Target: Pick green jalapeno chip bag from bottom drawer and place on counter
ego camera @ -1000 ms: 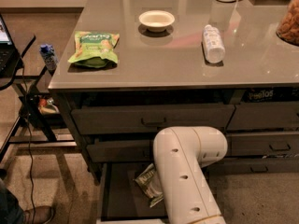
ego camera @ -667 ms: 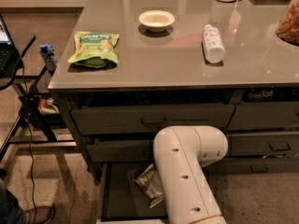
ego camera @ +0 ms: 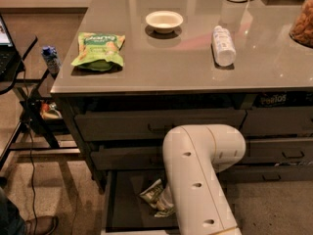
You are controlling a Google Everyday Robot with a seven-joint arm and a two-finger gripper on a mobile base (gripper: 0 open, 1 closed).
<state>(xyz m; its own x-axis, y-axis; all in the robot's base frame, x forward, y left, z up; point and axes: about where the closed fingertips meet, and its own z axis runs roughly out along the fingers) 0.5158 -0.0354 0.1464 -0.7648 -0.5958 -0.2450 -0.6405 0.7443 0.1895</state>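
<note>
Green jalapeno chip bag lay crumpled in open bottom drawer, long axis slanted; gripper beside it behind arm, state untellable.

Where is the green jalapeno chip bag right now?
The green jalapeno chip bag lies in the open bottom drawer, low centre, beside the white arm that hides the gripper.

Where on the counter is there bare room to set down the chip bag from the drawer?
Widest bare patch: front of the counter, between the light-green snack bag and the white bottle, below the bowl. The back right corner is crowded. The gripper is down in the bottom drawer by the green jalapeno chip bag.
</note>
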